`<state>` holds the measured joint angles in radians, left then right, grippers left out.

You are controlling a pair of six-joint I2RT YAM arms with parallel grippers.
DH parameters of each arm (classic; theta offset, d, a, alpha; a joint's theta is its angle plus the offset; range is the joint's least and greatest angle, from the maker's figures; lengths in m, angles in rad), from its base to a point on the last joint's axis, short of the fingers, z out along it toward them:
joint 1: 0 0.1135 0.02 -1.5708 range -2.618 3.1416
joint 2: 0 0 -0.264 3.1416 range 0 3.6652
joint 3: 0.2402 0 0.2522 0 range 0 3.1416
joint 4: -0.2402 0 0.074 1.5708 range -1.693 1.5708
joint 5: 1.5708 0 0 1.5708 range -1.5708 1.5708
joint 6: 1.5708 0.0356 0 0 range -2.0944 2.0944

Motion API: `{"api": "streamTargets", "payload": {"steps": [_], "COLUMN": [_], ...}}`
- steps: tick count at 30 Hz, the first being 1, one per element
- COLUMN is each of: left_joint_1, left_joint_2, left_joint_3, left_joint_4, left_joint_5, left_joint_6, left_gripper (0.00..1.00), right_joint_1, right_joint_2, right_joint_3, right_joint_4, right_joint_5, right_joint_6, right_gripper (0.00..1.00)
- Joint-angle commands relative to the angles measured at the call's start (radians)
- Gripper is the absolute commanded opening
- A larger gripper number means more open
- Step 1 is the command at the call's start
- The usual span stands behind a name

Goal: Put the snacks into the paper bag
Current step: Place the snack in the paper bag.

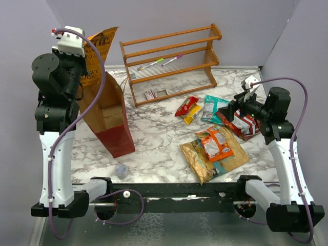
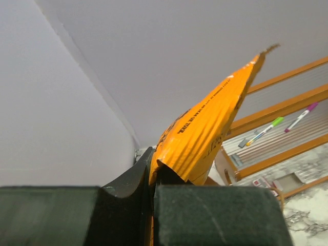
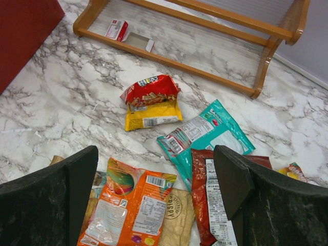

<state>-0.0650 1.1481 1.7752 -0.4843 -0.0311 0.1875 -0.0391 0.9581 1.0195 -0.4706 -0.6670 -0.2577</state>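
Pale lilac-grey walls [image 1: 169, 15] fill the top of the frame, a back wall and a side wall meeting in a corner at upper right. Below them lies a white table [image 1: 154, 128], veined grey like marble. A wooden slatted rack [image 1: 171, 36] stands at upper centre, near the back wall. The light is even and the shadows are soft.

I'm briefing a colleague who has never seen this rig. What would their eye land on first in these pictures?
Most likely the gold-orange chip bag, pinched between the fingers of the left gripper and held high at the left, above the tall dark-red paper bag. Next, the bright heap of snack packets on the right side of the marble table, with the right gripper hovering open over it.
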Motion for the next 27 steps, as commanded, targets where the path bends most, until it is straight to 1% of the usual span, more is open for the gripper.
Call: {"api": "streamTargets", "payload": {"steps": [1, 4, 8, 10, 14, 22, 27], "left_joint_1": [0.009, 0.01, 0.01, 0.01, 0.011, 0.018, 0.023], "left_joint_2": [-0.049, -0.042, 0.016, 0.031, 0.034, 0.032, 0.041], "left_joint_3": [-0.057, -0.067, -0.006, -0.006, -0.044, -0.065, -0.069], "left_joint_4": [0.105, 0.069, -0.055, -0.092, -0.097, -0.109, -0.114], "left_joint_5": [-0.098, -0.106, -0.082, -0.065, -0.029, 0.01, 0.04], "left_joint_6": [0.07, 0.074, 0.036, 0.013, -0.013, -0.044, -0.094], "left_gripper": [0.0, 0.0, 0.0, 0.0, 0.0, 0.0, 0.0], "right_joint_1": [-0.004, -0.004, -0.004, -0.004, -0.004, -0.004, -0.004], "right_joint_2": [-0.038, -0.039, -0.031, -0.032, -0.04, -0.039, -0.049], "right_joint_3": [-0.021, -0.016, -0.004, -0.007, -0.02, -0.025, -0.033], "right_joint_4": [0.03, 0.026, 0.02, 0.019, 0.026, 0.03, 0.032], "right_joint_5": [-0.024, -0.029, -0.033, -0.034, -0.037, -0.04, -0.043], "right_joint_6": [0.008, 0.011, 0.014, 0.014, 0.014, 0.014, 0.012], "right_gripper": [0.95, 0.95, 0.95, 0.95, 0.95, 0.95, 0.95]}}
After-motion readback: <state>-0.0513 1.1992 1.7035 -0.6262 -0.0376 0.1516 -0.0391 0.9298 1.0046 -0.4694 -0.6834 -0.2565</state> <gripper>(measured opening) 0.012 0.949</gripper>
